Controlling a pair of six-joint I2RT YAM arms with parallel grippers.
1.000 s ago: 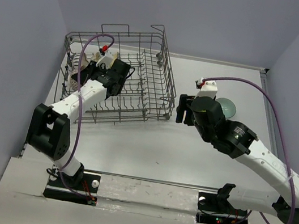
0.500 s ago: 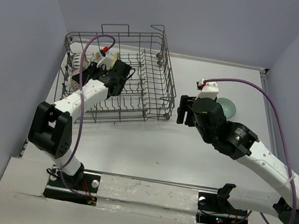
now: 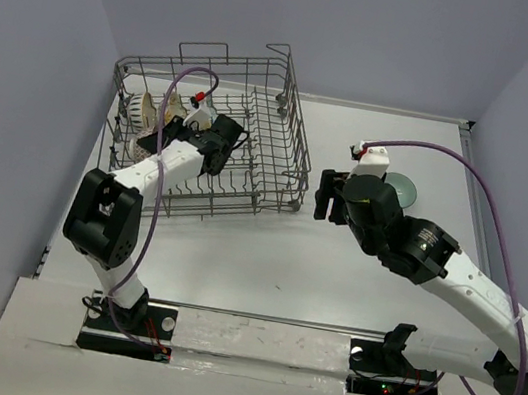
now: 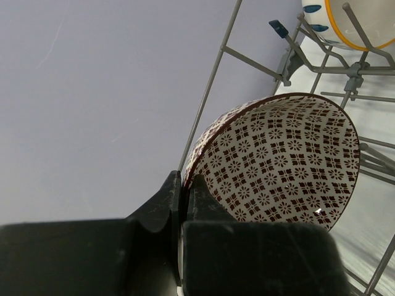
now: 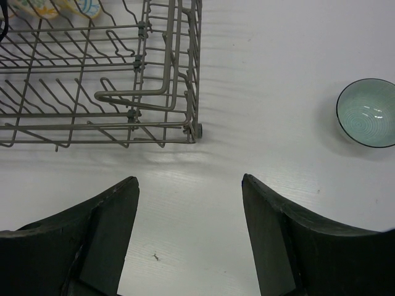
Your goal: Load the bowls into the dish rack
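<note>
**Figure. Bowl loading, two-arm rig.** The left hand is pinched tight on the rim of the brown-patterned bowl, one finger inside the wall and one outside. It holds the bowl on edge inside the dish rack, at upper left of the overhead view. The right hand is spread wide and empty, hanging over the bare desk between the rack's corner and the teal bowl. That bowl sits upright at the right edge of the right wrist view, well apart from the rack.

*Handling (judged):* the bowls are glazed ceramic, so rigid, slick and liable to chip on wire. A rim pinch is the natural hold, and a bowl is best lowered between tines, not dropped.

*Views compared:* only the left wrist camera shows the rim grip, the pattern, and a white bowl with a yellow band lodged beyond. Overhead, the arm and wires leave the grip unreadable. The right arm half covers the teal bowl overhead, but the right wrist view shows most of it.
</note>
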